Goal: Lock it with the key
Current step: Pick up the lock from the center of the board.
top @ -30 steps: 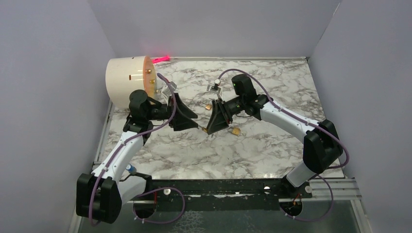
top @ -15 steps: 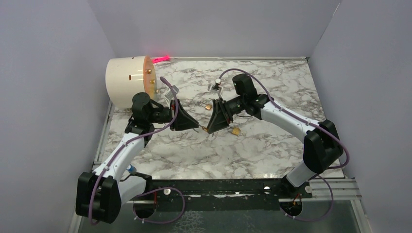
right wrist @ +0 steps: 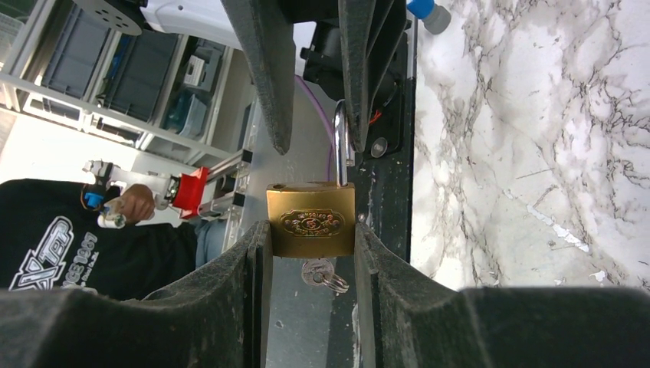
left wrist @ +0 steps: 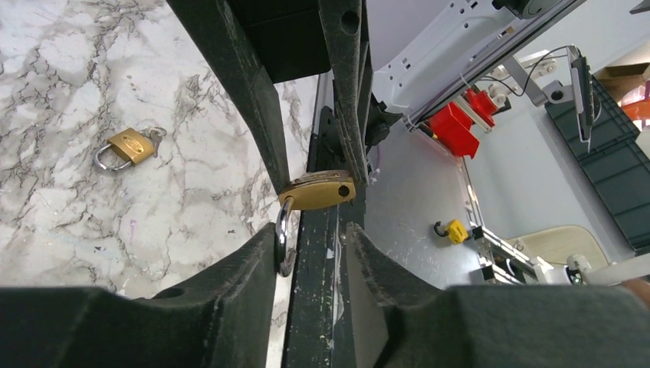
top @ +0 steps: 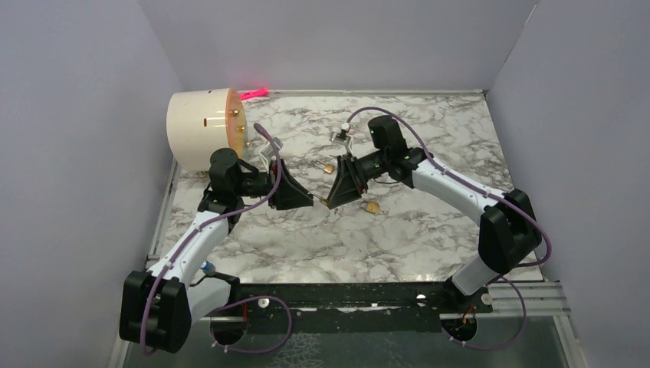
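Where my two arms meet over the middle of the marble table (top: 429, 253), the top view shows my left pincer (top: 309, 201) and right pincer (top: 329, 202) tip to tip, almost touching. Whatever sits between them is too small to make out from up here. A spare padlock (top: 372, 207) lies on the marble just beside my right pincer, and a second small brass piece (top: 328, 167), probably another lock, lies just behind it. A cream cylinder (top: 201, 130) lies on its side at the back left edge.

From my left wrist, the brass padlock (left wrist: 318, 192) hangs above the table in the tips of my right pincer, which come down from the top of the view. Its steel shackle (left wrist: 282, 247) reaches down between my own left fingers (left wrist: 238, 284) and lies against the inner face of one. The other finger stands clear of it, so my left pincer is partly apart and clamps nothing. The spare padlock rests on the marble well off to the side.

From my right wrist, my right pincer is closed narrowly on the padlock's body, one finger flat against each side. The shackle points away towards my left pincer, beside one of its fingers. The key (right wrist: 316, 270) sits in the lock's underside, between my fingers.
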You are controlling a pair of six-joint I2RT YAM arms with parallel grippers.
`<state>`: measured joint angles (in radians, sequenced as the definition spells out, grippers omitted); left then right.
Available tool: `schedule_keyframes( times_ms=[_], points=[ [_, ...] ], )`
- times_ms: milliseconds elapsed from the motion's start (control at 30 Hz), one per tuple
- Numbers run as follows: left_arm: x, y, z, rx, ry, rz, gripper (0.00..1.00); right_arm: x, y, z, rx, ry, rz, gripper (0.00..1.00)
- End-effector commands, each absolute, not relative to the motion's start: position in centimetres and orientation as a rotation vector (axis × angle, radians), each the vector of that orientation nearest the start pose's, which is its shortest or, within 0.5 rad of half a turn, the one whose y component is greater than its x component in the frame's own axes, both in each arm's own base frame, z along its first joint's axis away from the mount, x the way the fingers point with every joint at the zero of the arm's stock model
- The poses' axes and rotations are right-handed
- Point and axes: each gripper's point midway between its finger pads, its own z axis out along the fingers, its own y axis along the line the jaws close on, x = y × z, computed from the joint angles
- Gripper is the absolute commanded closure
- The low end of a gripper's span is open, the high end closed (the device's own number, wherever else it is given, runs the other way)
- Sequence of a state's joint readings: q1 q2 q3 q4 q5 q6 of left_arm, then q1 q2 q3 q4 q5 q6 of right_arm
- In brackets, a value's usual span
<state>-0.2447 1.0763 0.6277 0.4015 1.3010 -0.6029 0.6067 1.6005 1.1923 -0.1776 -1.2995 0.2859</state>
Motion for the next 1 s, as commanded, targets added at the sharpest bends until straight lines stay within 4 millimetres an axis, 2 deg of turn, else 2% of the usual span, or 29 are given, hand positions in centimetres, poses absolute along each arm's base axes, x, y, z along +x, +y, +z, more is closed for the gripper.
schedule_keyframes(
  times_ms=[0, 167, 267, 300, 367, 500, 567, 733, 833, 967],
  points=[
    [18.4, -22.9, 25.9, 0.827, 1.66, -1.635, 0.67, 18.6, 33.7, 26.3, -1.184, 1.831, 1.857, 0.67],
    [19.1, -23.0, 26.4, 0.808, 1.652, -1.609, 0.74, 18.5, 33.6, 26.3, -1.181, 1.834, 1.86, 0.67],
    [19.7, -23.1, 26.3, 0.784, 1.664, -1.598, 0.81, 18.4, 33.5, 26.4, -1.181, 1.831, 1.857, 0.67],
    [19.9, -23.1, 26.2, 0.777, 1.669, -1.597, 0.85, 18.4, 33.5, 26.4, -1.182, 1.83, 1.855, 0.67],
    [20.4, -23.2, 26.3, 0.76, 1.671, -1.584, 1.0, 18.5, 33.6, 26.6, -1.18, 1.834, 1.845, 0.68],
    [21.1, -23.4, 26.3, 0.739, 1.675, -1.565, 1.0, 19.5, 33.7, 26.6, -1.162, 1.874, 1.759, 0.67],
    [21.4, -23.5, 26.8, 0.734, 1.665, -1.552, 1.0, 20.3, 33.9, 26.6, -1.158, 1.904, 1.662, 0.61],
    [22.9, -23.6, 29.3, 0.68, 1.625, -1.495, 1.0, 24.7, 33.7, 27.7, -1.08, 1.931, 1.265, 0.45],
    [24.1, -23.5, 31.7, 0.636, 1.58, -1.446, 1.0, 27.4, 32.8, 30.1, -0.983, 1.876, 1.063, 0.37],
    [25.3, -23.4, 35.2, 0.592, 1.5, -1.389, 1.0, 28.3, 31.9, 33.3, -0.91, 1.734, 0.985, 0.27]
  ],
)
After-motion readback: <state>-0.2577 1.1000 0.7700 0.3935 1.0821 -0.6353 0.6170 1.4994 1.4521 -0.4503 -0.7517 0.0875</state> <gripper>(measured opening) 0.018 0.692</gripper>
